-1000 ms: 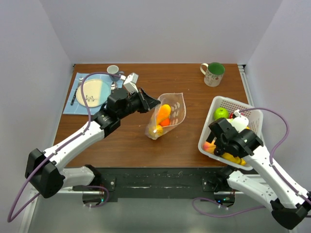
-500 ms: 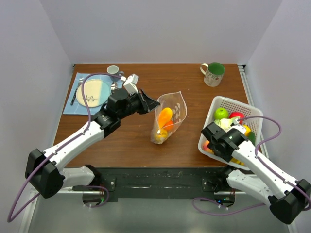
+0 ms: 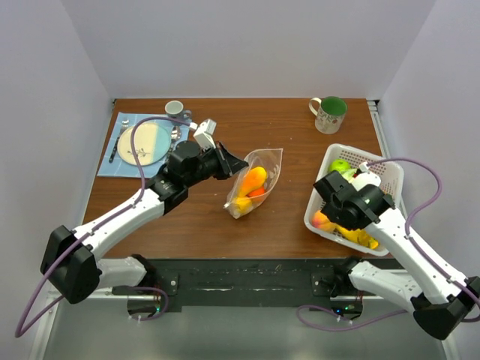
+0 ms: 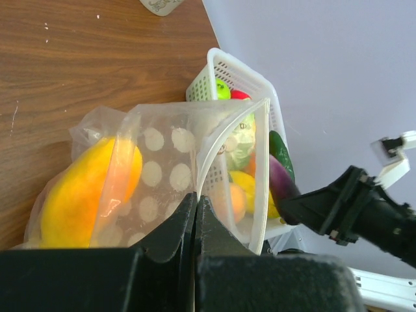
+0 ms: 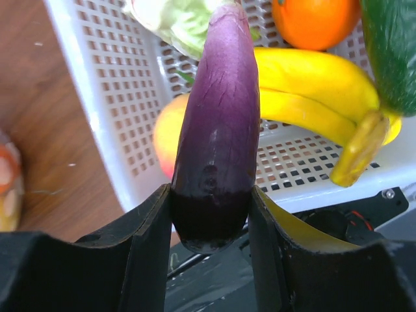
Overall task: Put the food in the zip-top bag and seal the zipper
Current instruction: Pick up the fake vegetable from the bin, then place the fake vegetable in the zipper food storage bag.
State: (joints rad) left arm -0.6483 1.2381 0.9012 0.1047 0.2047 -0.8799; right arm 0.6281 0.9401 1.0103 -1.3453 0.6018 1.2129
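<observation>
The left gripper (image 4: 195, 203) pinches the mouth edge of the zip-top bag (image 4: 166, 166), holding it open at the middle of the table (image 3: 202, 225) with orange and yellow food (image 4: 81, 188) inside. The right gripper (image 5: 211, 218) grips a purple eggplant (image 5: 218, 117) over the white basket (image 5: 88, 104), its far end still in it, for carrying across.

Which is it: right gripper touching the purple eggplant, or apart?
Touching. In the right wrist view, both fingers of the right gripper press the sides of the purple eggplant, with no gap.
</observation>
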